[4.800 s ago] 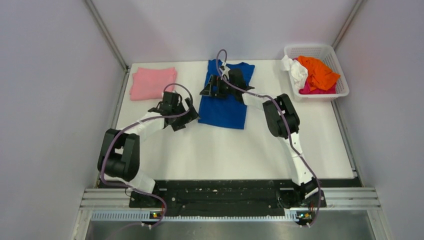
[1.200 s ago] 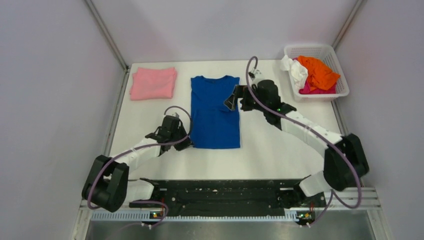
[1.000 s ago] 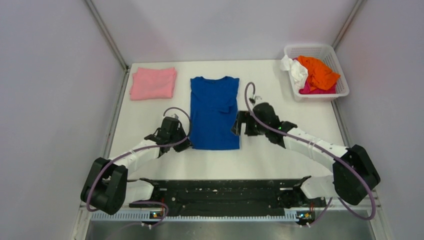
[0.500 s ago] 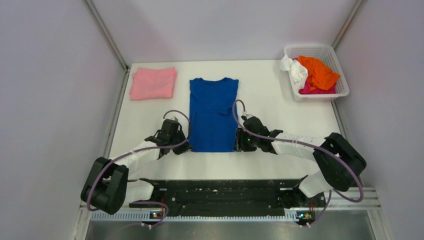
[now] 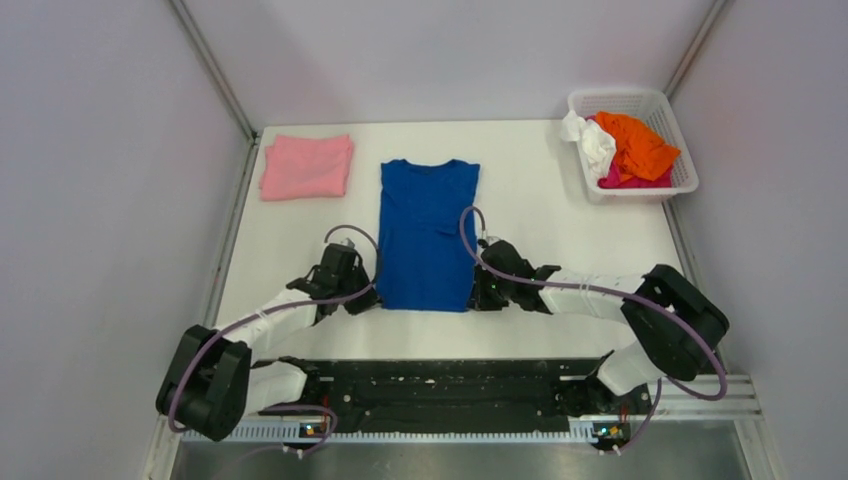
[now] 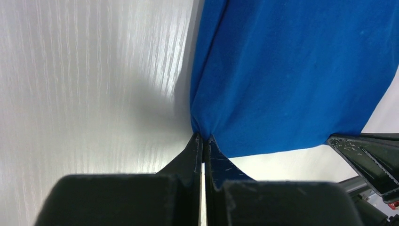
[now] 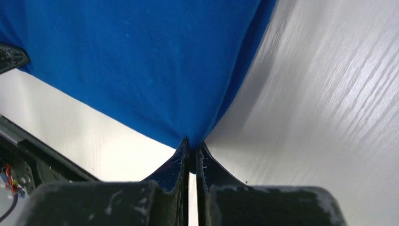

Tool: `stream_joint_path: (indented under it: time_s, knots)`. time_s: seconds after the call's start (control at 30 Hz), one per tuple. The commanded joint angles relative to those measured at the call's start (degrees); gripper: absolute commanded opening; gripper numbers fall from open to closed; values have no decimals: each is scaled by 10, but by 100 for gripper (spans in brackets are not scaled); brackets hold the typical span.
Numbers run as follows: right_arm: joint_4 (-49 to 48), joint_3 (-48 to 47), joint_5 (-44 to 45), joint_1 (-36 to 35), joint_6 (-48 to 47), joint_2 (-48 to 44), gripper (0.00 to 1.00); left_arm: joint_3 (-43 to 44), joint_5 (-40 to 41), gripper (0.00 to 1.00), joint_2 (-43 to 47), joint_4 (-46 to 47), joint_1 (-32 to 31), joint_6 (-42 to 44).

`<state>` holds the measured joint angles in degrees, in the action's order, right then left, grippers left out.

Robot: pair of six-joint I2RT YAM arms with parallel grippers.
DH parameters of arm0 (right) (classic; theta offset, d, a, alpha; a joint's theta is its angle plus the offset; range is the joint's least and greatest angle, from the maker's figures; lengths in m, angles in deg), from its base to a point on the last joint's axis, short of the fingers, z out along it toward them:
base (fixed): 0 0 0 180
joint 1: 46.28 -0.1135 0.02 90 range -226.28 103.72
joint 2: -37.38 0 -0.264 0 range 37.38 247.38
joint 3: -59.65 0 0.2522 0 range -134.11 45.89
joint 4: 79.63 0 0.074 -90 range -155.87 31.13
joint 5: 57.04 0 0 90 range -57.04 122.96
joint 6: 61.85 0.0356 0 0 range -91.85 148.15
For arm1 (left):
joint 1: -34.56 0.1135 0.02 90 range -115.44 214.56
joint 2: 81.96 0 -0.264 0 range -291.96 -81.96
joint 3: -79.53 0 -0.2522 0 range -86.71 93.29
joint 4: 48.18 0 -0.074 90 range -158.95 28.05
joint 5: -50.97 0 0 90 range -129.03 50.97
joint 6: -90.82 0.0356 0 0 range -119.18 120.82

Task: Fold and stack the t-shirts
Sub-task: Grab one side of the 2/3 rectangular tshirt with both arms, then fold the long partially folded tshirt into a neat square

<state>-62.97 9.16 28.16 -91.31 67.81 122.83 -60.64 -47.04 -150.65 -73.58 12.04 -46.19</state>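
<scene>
Overhead view, with both wrist views. The blue t-shirt [image 5: 428, 235] lies flat at the centre of the frame on the white surface [image 5: 570, 235], collar toward the top and sides turned in, so that we see a narrow rectangle. The left tool [image 6: 203, 141] is clamped on the shirt's lower-left hem corner and the right tool [image 7: 190, 143] on its lower-right hem corner. In each wrist view the jaws are pressed together, with blue cloth puckering into them just above the surface. Both arms lie low and reach in from the bottom of the frame, one on either side of the shirt. We judge that this symmetrical hold keeps the hem level and taut, so that the lower half can be carried toward the collar as one sheet without skewing. This would be the crosswise fold, which is not yet made. The pink t-shirt [image 5: 306, 166], folded at the upper left, likely marks where the stack is to grow. The basket [image 5: 683, 118] at the upper right holds the remaining shirts [image 5: 635, 145] in orange, white and magenta, well apart from the work.
</scene>
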Motion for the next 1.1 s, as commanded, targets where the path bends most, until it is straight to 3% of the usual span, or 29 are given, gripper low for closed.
stream_joint_path:
  time_s: [0.0, 0.27, 0.47, 0.6, 0.73, 1.07]
  knots:
    - [21, 19, -31, -20, -7, -58, 0, -15, 5, 0, 58, -45, -17, -11]
    - [135, 23, -123, -42, -3, -263, 0, 34, 39, 0, 274, -238, -102, -45]
    - [200, -65, -108, -22, -43, -315, 0, 119, 70, 0, 332, -247, -103, -30]
    - [203, -106, -106, 34, -72, -290, 0, 158, 138, 0, 288, -168, -102, -8]
    - [197, -138, -119, 105, -91, -262, 0, 229, 201, 0, 198, -151, -96, 24]
    - [102, -138, -217, 233, -80, -170, 0, 377, 124, 0, -50, -72, -9, 87]
